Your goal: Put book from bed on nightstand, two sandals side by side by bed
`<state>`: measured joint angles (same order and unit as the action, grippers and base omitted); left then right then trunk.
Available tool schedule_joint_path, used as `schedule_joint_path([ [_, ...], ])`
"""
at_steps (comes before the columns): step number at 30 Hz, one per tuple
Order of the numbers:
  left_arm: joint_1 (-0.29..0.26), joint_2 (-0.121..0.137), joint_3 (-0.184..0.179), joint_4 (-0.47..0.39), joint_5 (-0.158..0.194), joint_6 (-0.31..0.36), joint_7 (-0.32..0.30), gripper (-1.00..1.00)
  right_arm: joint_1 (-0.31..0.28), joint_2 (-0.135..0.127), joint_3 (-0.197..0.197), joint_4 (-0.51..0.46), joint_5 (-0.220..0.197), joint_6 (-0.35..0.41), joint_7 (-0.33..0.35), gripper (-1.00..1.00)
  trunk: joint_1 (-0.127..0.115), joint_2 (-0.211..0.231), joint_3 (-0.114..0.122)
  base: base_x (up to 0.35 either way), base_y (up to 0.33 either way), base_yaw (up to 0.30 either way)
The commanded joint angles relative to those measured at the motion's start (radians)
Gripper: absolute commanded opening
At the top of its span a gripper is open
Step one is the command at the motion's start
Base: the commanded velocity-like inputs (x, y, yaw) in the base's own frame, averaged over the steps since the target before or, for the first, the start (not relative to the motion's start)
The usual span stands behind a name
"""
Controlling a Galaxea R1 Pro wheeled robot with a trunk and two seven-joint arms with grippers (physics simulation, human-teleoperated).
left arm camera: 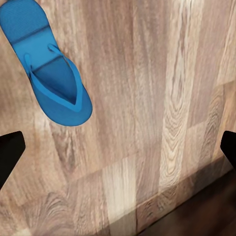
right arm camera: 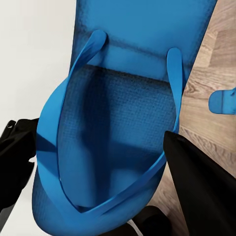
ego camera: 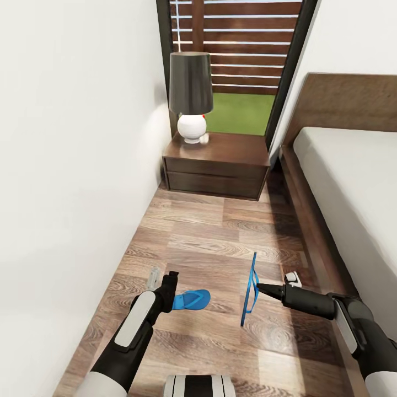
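We are pinching one sandal [ego camera: 251,289] on edge in our right claw [ego camera: 259,288] above the floor [ego camera: 220,231] beside the bed [ego camera: 353,182], probably to lay it next to its mate [ego camera: 190,299], lying flat by our spread, empty left claw [ego camera: 163,282].

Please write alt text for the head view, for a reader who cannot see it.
The right claw holds a bright blue flip-flop on edge above the wood-plank floor; the second blue flip-flop lies flat by the left claw.
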<state>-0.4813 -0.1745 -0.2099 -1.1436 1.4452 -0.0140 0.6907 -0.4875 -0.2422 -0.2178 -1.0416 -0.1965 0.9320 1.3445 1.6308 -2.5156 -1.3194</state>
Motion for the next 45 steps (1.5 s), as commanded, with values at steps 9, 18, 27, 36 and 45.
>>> schedule_joint_path([
  [9, 0.0, 0.0, 0.0, -0.002, 0.004, -0.002, 0.004, 1.0, 0.0, -0.001, 0.0, -0.001, -0.002, 0.007, 0.001, -1.0, 0.003, -0.002, -0.024, 0.0, 0.0, 0.0],
  [18, 0.0, 0.0, 0.0, -0.002, 0.004, -0.002, 0.004, 1.0, 0.0, -0.002, 0.0, -0.001, -0.001, 0.007, 0.001, -1.0, 0.007, -0.004, -0.059, 0.0, 0.0, 0.0],
  [27, 0.0, 0.0, 0.0, -0.002, 0.004, -0.001, 0.004, 1.0, 0.0, -0.002, 0.0, -0.001, -0.001, 0.007, 0.001, -1.0, 0.011, -0.006, -0.094, 0.0, 0.0, 0.0],
  [36, 0.0, 0.0, 0.0, -0.002, 0.004, -0.001, 0.004, 1.0, 0.0, -0.002, 0.0, -0.002, -0.001, 0.007, 0.001, -1.0, 0.015, -0.008, -0.128, 0.0, 0.0, 0.0],
  [45, 0.0, 0.0, 0.0, -0.002, 0.004, -0.001, 0.004, 1.0, 0.0, -0.002, 0.0, -0.002, -0.001, 0.007, 0.001, -1.0, 0.018, -0.01, -0.159, 0.0, 0.0, 0.0],
])
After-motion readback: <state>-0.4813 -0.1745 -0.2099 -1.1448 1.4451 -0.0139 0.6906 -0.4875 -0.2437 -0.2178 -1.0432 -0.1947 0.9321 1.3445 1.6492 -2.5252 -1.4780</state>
